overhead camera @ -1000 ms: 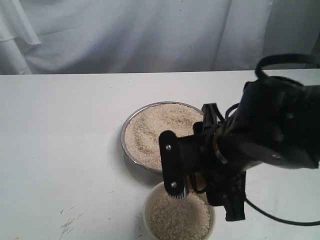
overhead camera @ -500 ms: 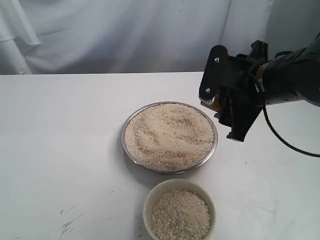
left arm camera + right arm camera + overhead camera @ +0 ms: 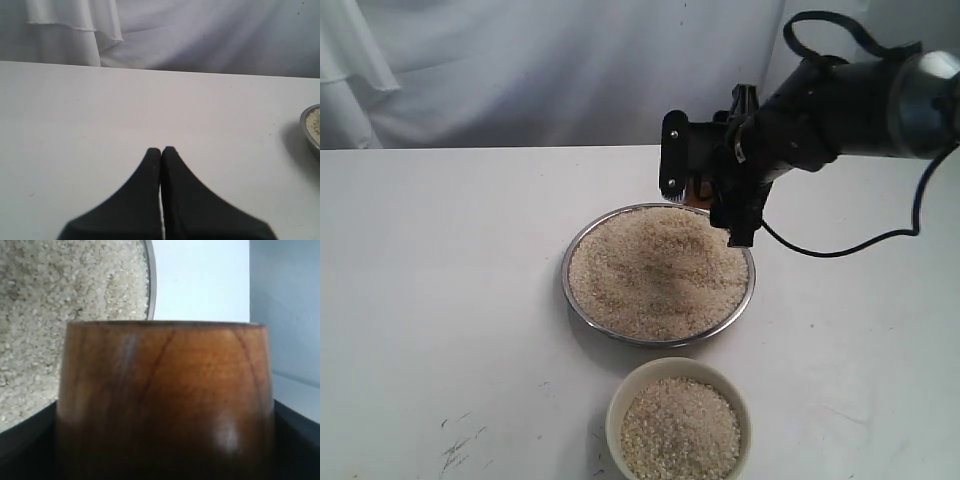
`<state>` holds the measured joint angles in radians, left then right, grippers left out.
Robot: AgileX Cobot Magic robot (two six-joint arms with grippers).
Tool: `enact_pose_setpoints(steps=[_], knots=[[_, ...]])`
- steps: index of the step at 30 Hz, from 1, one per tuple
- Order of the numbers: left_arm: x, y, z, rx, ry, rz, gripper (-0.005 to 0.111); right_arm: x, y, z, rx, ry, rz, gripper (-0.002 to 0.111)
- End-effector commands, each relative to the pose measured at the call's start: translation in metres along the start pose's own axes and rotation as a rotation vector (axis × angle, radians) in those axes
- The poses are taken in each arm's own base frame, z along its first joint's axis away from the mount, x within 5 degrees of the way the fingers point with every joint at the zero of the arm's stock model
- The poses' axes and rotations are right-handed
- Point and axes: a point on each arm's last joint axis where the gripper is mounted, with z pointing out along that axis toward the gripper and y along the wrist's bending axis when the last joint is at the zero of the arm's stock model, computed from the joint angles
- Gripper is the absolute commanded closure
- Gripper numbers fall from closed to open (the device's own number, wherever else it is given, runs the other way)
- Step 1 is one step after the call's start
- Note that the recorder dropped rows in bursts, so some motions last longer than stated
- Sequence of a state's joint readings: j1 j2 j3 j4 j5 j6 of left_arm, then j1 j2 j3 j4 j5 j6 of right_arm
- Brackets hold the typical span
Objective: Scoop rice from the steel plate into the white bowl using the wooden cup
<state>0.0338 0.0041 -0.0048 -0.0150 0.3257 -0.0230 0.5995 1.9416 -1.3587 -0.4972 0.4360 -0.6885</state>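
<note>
Pale grains in both dishes, and a scoop about to start

Bottom centre, the white bowl (image 3: pixel 678 364) already holds some rice. Above it the steel plate (image 3: pixel 565 280) is heaped with rice (image 3: pixel 655 270). At the plate's upper-right rim the right gripper (image 3: pixel 705 195) clasps the wooden cup (image 3: pixel 165 390). The grains lie down-left of it, so the dip likely goes that way. The left gripper (image 3: pixel 161 150), pinched closed and empty, sits well away from the plate.
</note>
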Motion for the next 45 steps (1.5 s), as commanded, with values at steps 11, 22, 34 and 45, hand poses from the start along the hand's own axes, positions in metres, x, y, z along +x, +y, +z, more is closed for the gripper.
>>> enact_pose_setpoints(steps=[11, 22, 34, 45], knots=[[0.001, 0.0, 0.0, 0.002, -0.006, 0.001, 0.107, -0.004, -0.004, 0.013, -0.039, 0.063, -0.186, 0.108], [0.001, 0.0, 0.0, 0.002, -0.006, 0.001, 0.107, -0.046, 0.007, -0.004, 0.024, 0.165, -0.595, 0.108], [0.001, 0.0, 0.0, 0.002, -0.006, 0.001, 0.107, -0.057, 0.01, 0.032, 0.051, 0.235, -0.728, 0.108], [0.001, 0.0, 0.0, 0.002, -0.006, 0.001, 0.107, -0.065, 0.002, 0.049, 0.074, 0.272, -0.74, 0.108]])
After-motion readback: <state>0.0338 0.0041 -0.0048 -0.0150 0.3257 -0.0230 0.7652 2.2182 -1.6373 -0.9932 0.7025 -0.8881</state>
